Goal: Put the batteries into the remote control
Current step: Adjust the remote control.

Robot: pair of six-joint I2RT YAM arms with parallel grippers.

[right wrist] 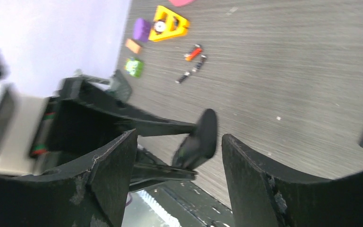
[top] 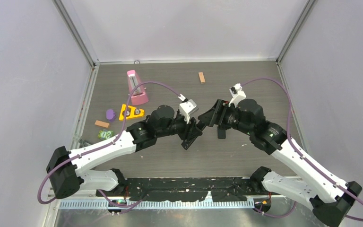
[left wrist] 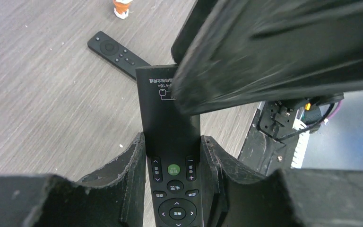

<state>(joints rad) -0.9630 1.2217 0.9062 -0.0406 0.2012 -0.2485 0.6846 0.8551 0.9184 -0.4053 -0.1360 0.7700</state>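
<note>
Left wrist view, nearest first: the left gripper [left wrist: 172, 163] pinches the remote [left wrist: 168, 127], one finger pressed against each long side level with the green button, keypad facing the camera. The remote's far end juts past the fingers, showing small white print, and a blurred black part of the right gripper [right wrist: 178, 138] covers its right corner. Beyond that end a second remote [left wrist: 118, 53], slimmer and with a round pad, lies flat and slantwise on the table [left wrist: 38, 104], apart from the held one. In the right wrist view the right gripper's fingers are spread wide to either side of the held remote's end, which is seen edge-on; there is a gap on both sides and neither finger touches it. The left gripper's dark body sits behind the remote at the left of that view. Farther out, the batteries [right wrist: 194, 52] lie loose on the table: three small cells close together in a slanting row, one orange-red and two darker, well apart from both grippers and the remote. Just past them sit a yellow triangle [right wrist: 169, 23], a purple piece [right wrist: 142, 29], an orange block [right wrist: 133, 46] and a green piece [right wrist: 133, 66]. Farthest, in the top view, a pink upright thing [top: 136, 87] and a small wooden block [top: 201, 77] stand near the back wall.
</note>
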